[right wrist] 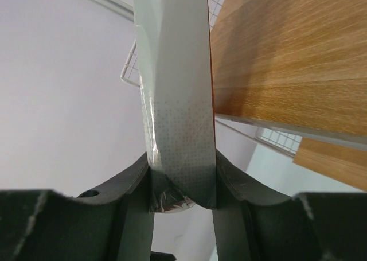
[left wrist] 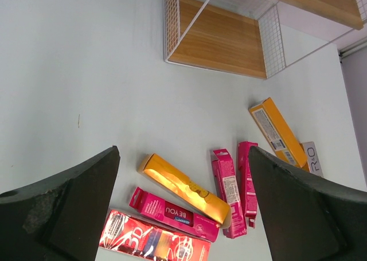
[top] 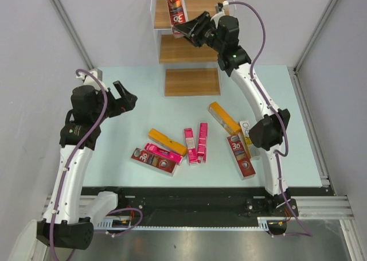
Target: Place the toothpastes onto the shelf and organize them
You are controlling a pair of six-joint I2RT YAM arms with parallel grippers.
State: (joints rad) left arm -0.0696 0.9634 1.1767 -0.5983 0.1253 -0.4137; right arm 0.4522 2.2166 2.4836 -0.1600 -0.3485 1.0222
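Note:
The shelf [top: 191, 81] stands at the table's far edge, its wooden boards stepping up. My right gripper [top: 188, 29] is shut on a dark red "3D" carton [top: 174, 3] and holds it flat over the left side of the upper tiers. In the right wrist view the carton [right wrist: 178, 100] sits between the fingers [right wrist: 182, 180], beside a board [right wrist: 292, 54]. My left gripper [top: 127, 97] is open and empty above the table's left. Below it [left wrist: 183, 155] lie an orange carton [left wrist: 183, 187], a pink one [left wrist: 175, 214] and a dark red one [left wrist: 155, 244].
More cartons lie on the table: two pink ones [top: 196, 144] side by side, an orange one [top: 224, 117], a dark red one [top: 241, 155] and a white one [top: 246, 136] by the right arm's elbow. Grey walls close in both sides.

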